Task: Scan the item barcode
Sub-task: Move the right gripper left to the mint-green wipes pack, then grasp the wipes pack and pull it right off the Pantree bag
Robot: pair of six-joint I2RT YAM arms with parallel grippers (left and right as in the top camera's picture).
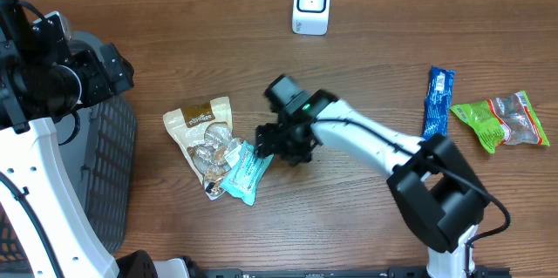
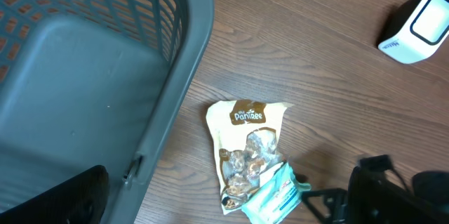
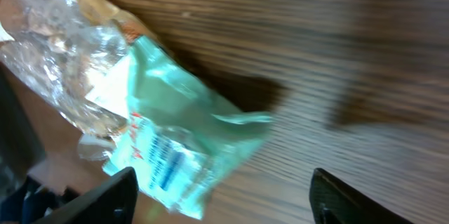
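1. The worktop carries everything. The scanner stands at its far edge, well apart from the packets at the middle.
2. The grey basket sits at the left, with the left gripper above it. Its fingers are spread wide and hold nothing.
3. The right arm reaches in from the lower right. Its gripper hangs just beside the middle packets, so it is much the nearer arm.
4. The tan snack bag lies flat, and its lower right part is overlapped by a smaller packet.
5. The teal packet looks to be the item to scan. It lies on the worktop and partly on the snack bag. Its long axis runs diagonally, and its upper right end points towards the right gripper.
6. In the right wrist view the fingers stand apart and grip nothing. The teal packet lies ahead and off towards the left-hand finger, not centred in the gap. I judge the coming grasp depends on shifting towards that side.
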